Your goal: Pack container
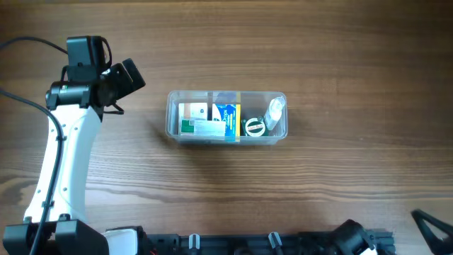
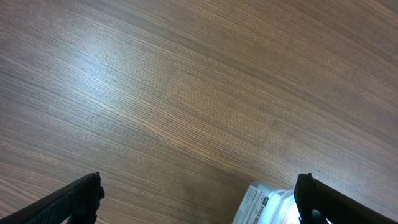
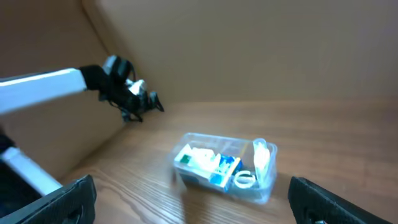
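The clear rectangular plastic tub (image 1: pixel 170 119) sits mid-way across the brown wooden desk (image 1: pixel 354 49). Its small cardboard boxes (image 1: pixel 205 119) stand on edge and a white bottle (image 1: pixel 275 112) is tucked at one end, probably to save room. The left end effector (image 2: pixel 199 190) and right end effector (image 3: pixel 191 186) are spread and hold nothing, both well apart from the tub. Only the right wrist view shows the tub's side wall; the left wrist view catches just a corner.

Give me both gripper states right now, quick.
Left gripper: open, holding nothing.
Right gripper: open, holding nothing.
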Available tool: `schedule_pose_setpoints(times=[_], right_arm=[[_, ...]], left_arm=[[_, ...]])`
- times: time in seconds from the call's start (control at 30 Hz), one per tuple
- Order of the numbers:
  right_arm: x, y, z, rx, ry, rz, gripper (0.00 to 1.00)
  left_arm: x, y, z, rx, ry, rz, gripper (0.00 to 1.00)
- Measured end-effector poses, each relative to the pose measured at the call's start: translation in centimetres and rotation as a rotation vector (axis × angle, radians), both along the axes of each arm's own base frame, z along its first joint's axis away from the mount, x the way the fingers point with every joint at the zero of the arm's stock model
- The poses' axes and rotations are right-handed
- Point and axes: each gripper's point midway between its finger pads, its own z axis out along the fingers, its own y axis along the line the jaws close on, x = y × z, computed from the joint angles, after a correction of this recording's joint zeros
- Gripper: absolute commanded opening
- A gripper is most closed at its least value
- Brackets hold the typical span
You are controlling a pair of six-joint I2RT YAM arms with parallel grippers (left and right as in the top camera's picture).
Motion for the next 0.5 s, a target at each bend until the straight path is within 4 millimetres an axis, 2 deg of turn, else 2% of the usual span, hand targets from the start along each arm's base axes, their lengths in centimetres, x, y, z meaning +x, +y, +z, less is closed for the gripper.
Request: schedule_pose_setpoints(times=[0.13, 0.27, 0.33, 0.43, 0.5], right_arm=[[-1.4, -0.8, -0.3, 0.012, -0.045, 0.007, 1.0], [-1.2, -0.3, -1.3, -0.002, -0.023, 0.025, 1.0], [-0.5, 0.6, -1.4, -0.002, -0.022, 0.044, 1.0], [1.4, 3.3, -0.7, 0.03, -0.069, 0.113, 1.0], [2.7, 5.0, -0.9, 0.039, -0.084, 0.155, 1.0]], left_arm=[[0.0, 0.0, 0.0, 0.0, 0.0, 0.0, 1.0], [0.0, 0.0, 0.0, 0.0, 0.0, 0.0, 1.0], [0.0, 0.0, 0.0, 0.0, 0.0, 0.0, 1.0], [0.0, 0.0, 0.0, 0.0, 0.0, 0.0, 1.0], [0.0, 0.0, 0.0, 0.0, 0.0, 0.0, 1.0]])
